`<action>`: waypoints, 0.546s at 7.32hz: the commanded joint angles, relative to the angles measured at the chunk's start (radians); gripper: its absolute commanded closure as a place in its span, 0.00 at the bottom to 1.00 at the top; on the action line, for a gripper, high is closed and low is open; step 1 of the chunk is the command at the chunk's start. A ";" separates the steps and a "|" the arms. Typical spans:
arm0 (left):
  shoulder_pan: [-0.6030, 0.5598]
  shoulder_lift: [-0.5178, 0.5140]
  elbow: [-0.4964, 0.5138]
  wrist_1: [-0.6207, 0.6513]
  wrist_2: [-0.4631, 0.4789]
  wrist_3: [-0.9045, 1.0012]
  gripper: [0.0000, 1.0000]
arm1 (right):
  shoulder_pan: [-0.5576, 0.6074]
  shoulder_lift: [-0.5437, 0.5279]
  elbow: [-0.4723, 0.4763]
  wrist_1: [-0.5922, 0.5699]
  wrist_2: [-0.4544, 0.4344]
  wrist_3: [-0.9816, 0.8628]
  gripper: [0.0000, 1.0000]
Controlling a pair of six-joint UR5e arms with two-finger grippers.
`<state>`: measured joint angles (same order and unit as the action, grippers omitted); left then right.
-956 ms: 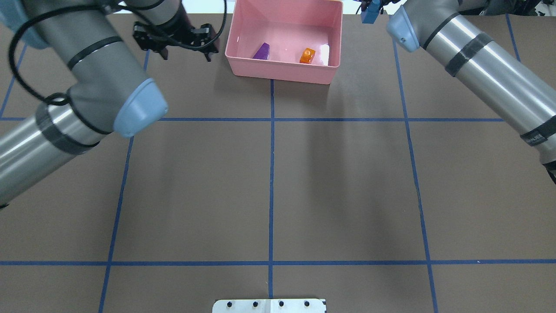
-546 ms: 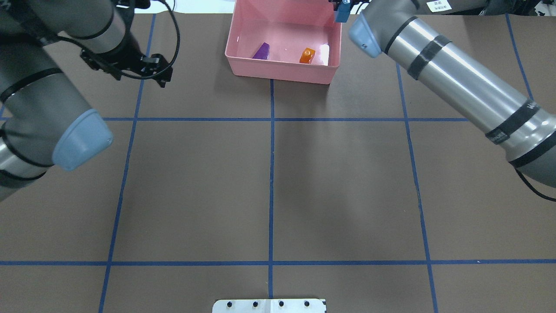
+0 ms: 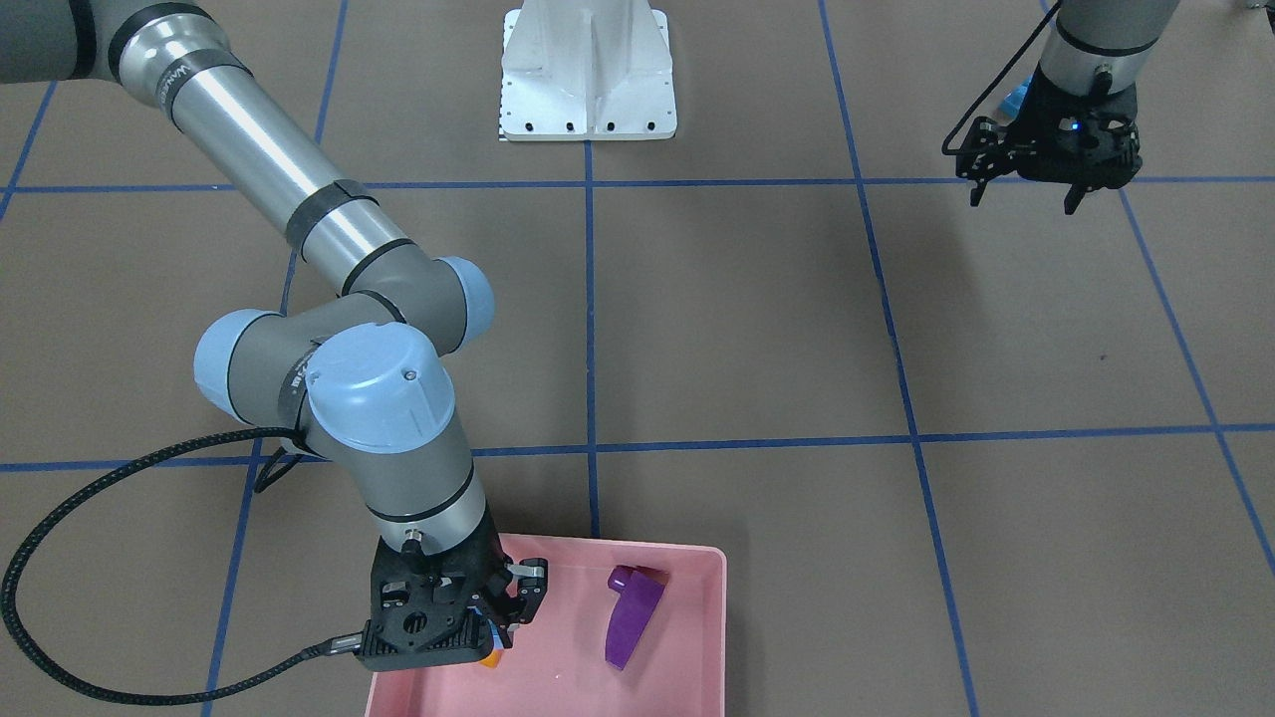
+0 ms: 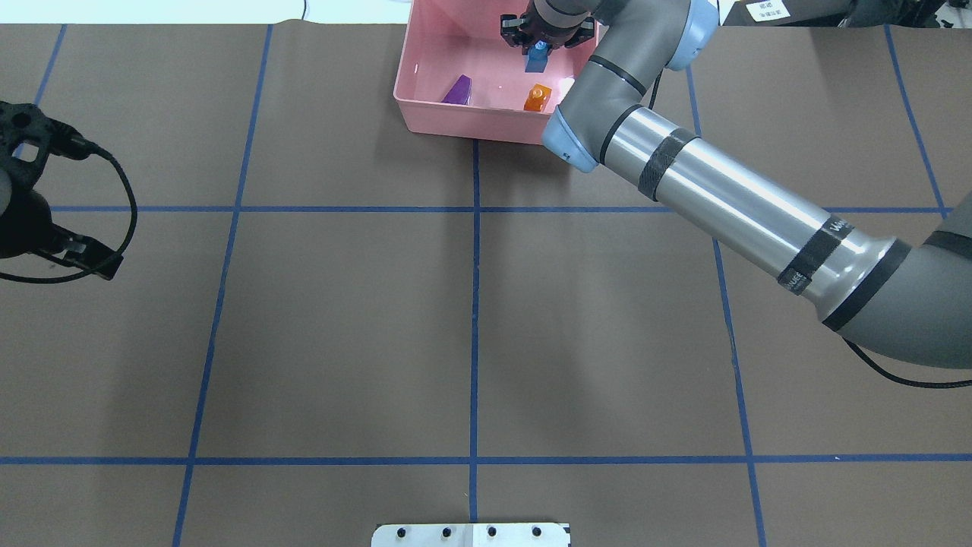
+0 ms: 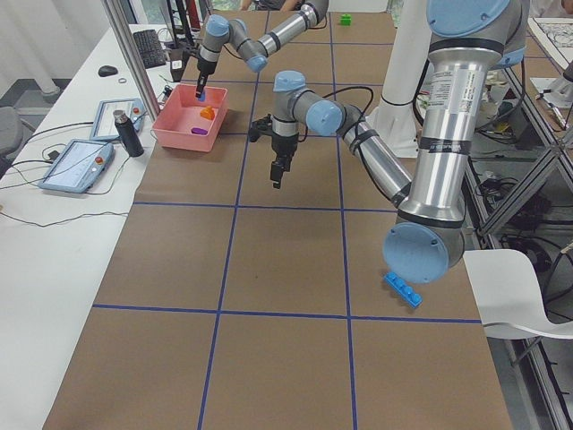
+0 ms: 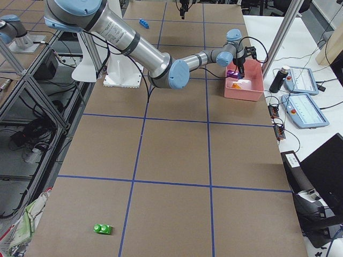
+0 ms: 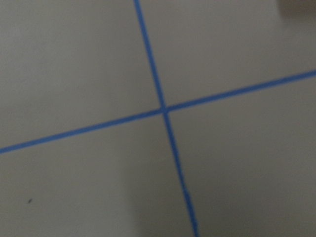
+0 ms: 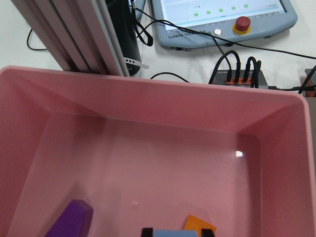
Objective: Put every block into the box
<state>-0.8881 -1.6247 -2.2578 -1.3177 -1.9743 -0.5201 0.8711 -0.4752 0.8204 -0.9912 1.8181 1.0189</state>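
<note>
R end effector [image 6: 239,73] over pink box [image 6: 251,92]; green block [image 6: 102,229] well apart.

Robot lab: taped table [image 4: 342,342], teach pendants [image 6: 305,110]

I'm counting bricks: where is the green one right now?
The green block lies on the brown table at the exterior right view's lower left, far from the pink box.

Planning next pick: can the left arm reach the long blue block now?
Probably yes. The left gripper is open and empty; the long blue block lies alone on the table at that arm's side, though close to its elbow.
</note>
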 commanded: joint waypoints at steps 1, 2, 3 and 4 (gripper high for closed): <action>0.008 0.225 -0.002 -0.229 -0.006 0.012 0.00 | 0.028 0.007 0.026 -0.016 0.073 0.050 0.00; 0.021 0.318 0.006 -0.342 -0.006 0.014 0.00 | 0.072 0.010 0.070 -0.100 0.172 0.059 0.00; 0.049 0.391 0.026 -0.451 -0.006 0.011 0.00 | 0.100 0.010 0.159 -0.273 0.240 0.059 0.00; 0.076 0.449 0.027 -0.506 -0.008 0.009 0.00 | 0.126 -0.002 0.260 -0.451 0.313 0.052 0.00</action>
<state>-0.8437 -1.2624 -2.2399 -1.7244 -1.9806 -0.5091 0.9606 -0.4684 0.9662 -1.2352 2.0365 1.0744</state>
